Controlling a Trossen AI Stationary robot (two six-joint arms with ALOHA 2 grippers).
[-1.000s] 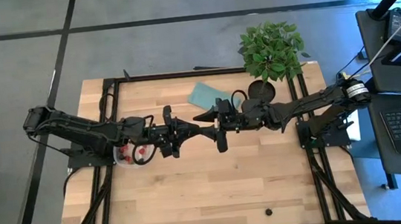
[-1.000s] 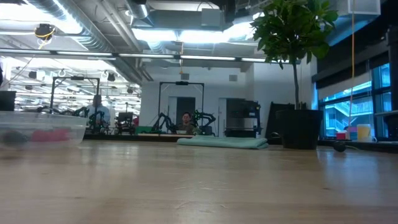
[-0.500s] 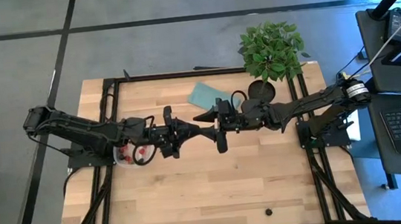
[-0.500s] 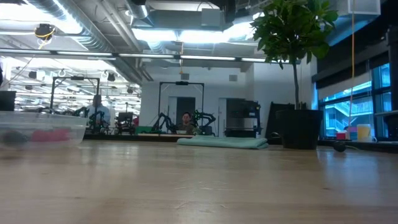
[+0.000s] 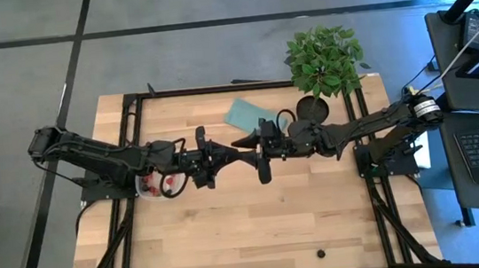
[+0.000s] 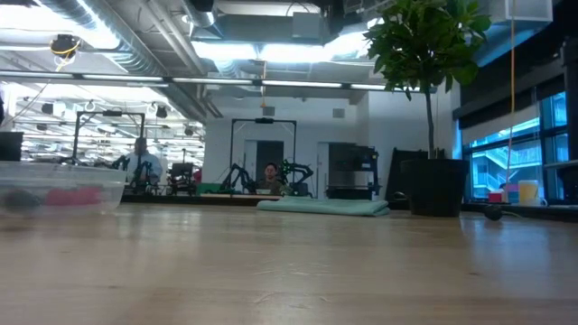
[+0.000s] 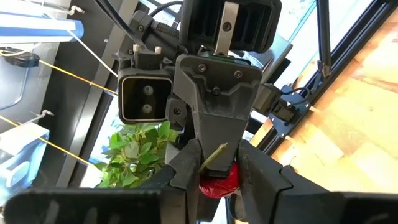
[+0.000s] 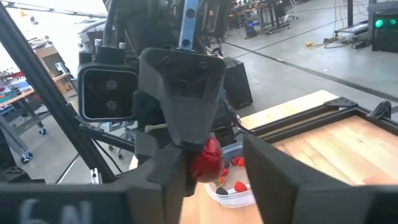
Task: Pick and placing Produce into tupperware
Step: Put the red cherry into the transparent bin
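I see the table with both arms stretched level above its middle, wrists facing each other, tips meeting.

Left gripper comes in from the left side. Its fingers are clamped narrow on one red berry with a green stem sticking up.

Right gripper sits directly opposite, touching range of the left tips. In the right wrist view its fingers stand wide apart, with the same red berry at the left tips just beside one right finger. I can't tell whether the right finger actually touches it.

Potted plant stands behind the right arm at the far right table edge, close to the right gripper's wrist.

Teal pad lies flat on the table just behind the right gripper, far side.

Tupperware sits on the table under the left forearm, well back from the left gripper tips. In the low view it shows at the left edge.

Produce: several red pieces plus a dark one are inside the tupperware, visible past the left gripper in the right wrist view.
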